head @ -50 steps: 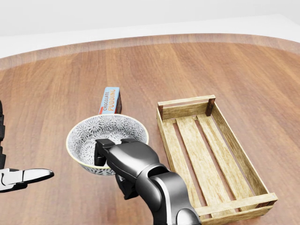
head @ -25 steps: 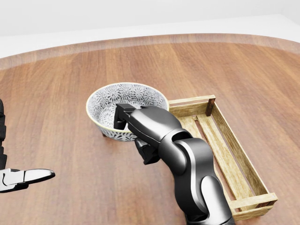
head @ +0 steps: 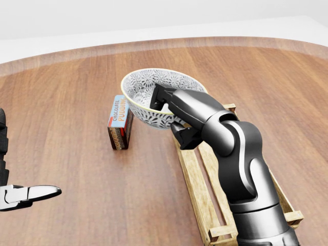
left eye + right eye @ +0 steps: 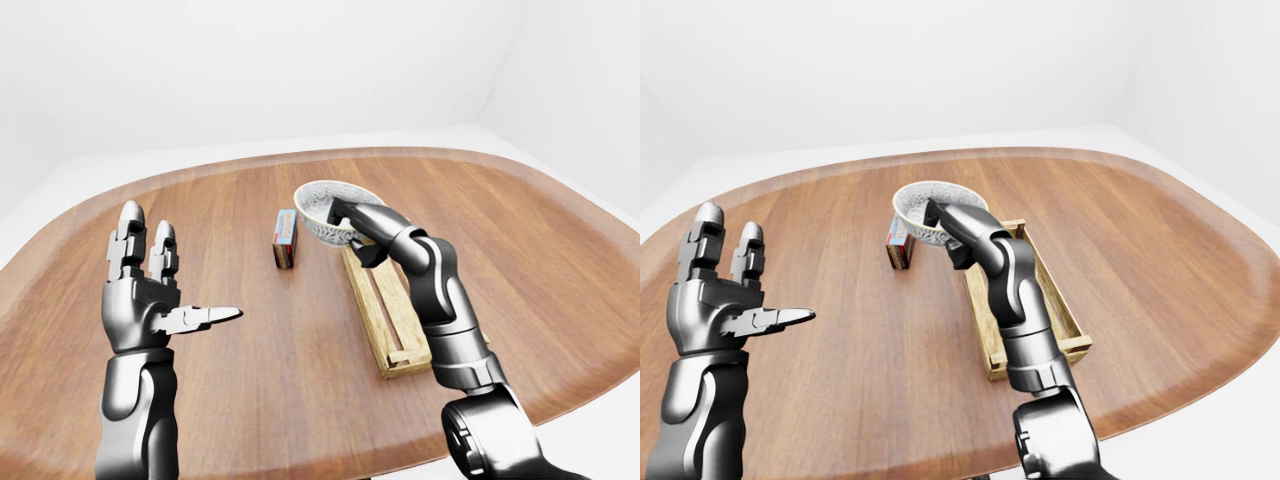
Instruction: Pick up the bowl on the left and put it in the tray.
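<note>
**bowl lifted and carried toward the tray's top end**

head view: over the last second the bowl (image 3: 154, 92) has risen off the bench (image 3: 66, 102) and travelled up and right in the view. this uncovers the pudding box (image 3: 119, 124) it was hiding half a second ago. the bowl now hangs in the air, tilted a little, with its right edge over the top-left corner of the tray (image 3: 193, 169). the right hand (image 3: 190, 114) is clenched on the bowl's right rim, one finger inside and the others under the wall. that one-sided pinch is the risk: i judge the bowl could swing or slip out. letting go here would likely land it on the tray's rail and tip it outside.

left-eye view: the right arm reaches out long, elbow slightly bent, wrist turned inward. the left hand (image 4: 150, 300) is raised well apart from everything, fingers spread and holding nothing.

right-eye view: the bowl sits above the box and the tray's upper-left corner, clear of the bench.
</note>
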Robot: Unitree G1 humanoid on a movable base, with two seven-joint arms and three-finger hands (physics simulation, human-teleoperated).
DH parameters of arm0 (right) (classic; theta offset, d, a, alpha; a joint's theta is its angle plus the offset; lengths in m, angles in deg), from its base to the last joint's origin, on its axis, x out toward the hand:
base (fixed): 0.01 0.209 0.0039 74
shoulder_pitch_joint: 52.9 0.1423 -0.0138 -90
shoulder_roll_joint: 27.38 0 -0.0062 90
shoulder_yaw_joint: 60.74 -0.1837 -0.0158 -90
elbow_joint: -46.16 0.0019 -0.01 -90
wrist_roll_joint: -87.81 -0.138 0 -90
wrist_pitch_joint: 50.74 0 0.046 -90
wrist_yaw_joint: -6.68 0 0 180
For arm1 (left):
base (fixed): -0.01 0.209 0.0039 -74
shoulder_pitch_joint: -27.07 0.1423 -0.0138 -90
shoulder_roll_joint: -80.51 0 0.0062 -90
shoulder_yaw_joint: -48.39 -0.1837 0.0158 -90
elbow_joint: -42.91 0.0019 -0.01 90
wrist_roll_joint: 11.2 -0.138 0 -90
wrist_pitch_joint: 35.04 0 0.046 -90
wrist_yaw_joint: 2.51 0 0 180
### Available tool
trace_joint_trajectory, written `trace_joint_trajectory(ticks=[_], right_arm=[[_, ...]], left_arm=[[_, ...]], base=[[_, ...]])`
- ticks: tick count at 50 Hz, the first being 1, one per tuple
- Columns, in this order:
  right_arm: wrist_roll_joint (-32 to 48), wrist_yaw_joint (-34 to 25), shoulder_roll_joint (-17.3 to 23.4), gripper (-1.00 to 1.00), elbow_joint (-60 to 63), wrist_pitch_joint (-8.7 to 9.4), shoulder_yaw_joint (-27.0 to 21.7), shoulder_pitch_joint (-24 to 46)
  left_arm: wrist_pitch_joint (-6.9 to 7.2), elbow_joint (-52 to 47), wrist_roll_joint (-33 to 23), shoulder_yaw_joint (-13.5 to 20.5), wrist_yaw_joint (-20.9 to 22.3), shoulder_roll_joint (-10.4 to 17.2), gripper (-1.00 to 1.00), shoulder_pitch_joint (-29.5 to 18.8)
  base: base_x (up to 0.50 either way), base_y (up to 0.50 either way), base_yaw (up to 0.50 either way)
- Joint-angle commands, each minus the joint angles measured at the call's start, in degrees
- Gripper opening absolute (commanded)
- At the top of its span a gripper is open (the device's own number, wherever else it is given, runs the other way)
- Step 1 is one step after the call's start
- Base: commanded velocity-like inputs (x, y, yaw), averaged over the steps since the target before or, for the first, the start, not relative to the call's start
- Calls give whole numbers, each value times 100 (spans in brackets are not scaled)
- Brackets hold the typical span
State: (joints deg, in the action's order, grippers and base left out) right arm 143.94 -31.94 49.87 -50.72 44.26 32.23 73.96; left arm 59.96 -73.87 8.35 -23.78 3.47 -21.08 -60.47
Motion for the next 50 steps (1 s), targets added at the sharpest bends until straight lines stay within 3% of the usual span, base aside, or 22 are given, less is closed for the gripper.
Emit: trace_joint_trajectory(ticks=[1, 12, 26, 50], right_arm=[[-610, 330, 439, -100, -800, 0, -263, 375], [-975, 721, 766, -100, -1493, 0, -391, 543], [-827, 1756, 1151, -100, -2537, 0, -437, 460], [-552, 2564, 1134, -100, -3458, 0, -357, 242]], left_arm=[[0, 243, -329, -353, -17, -166, 100, 191], [0, 181, -288, -319, -29, -154, 100, 189], [0, 231, -326, -337, -25, -162, 100, 182], [0, 198, -320, -348, -25, -166, 100, 190]], base=[[0, 0, 0], [0, 0, 0], [0, 0, 0], [0, 0, 0]])
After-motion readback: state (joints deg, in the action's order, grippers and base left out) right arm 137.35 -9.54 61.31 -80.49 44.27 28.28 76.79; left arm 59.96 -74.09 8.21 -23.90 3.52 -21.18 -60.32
